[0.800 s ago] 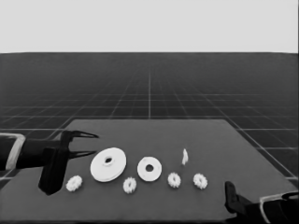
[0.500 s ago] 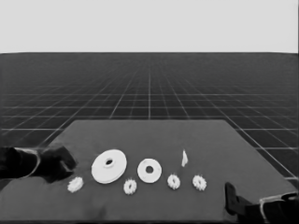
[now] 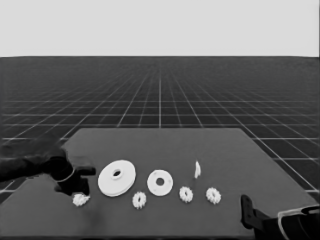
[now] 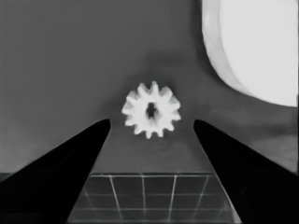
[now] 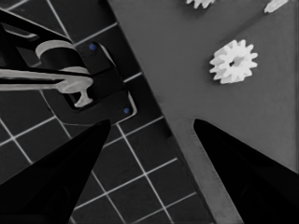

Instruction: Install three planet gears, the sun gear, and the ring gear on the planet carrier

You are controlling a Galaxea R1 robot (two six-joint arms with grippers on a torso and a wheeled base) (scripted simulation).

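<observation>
My left gripper (image 3: 76, 191) hangs over the leftmost planet gear (image 3: 80, 200) near the table's front left. In the left wrist view that gear (image 4: 151, 110) lies flat on the table just past the left gripper (image 4: 152, 122), whose fingers stand open on either side without touching it. The ring gear, the larger round part (image 3: 117, 177), lies right of it, and its rim (image 4: 252, 46) fills a corner of the left wrist view. The planet carrier, the smaller round part (image 3: 160, 182), lies beside that. Three more gears (image 3: 139, 200) (image 3: 186, 194) (image 3: 213, 195) lie along the front.
A thin white piece (image 3: 197, 170) stands behind the right-hand gears. My right gripper (image 3: 247, 214) waits at the lower right corner, open (image 5: 152, 122), facing the table's corner with a gear (image 5: 233, 61) near it. Dark machinery (image 5: 70, 79) shows past the table's edge.
My left arm has swung from its waiting pose and come down toward the front, so its gripper now stands over the leftmost gear. The right arm and all the parts have stayed put.
</observation>
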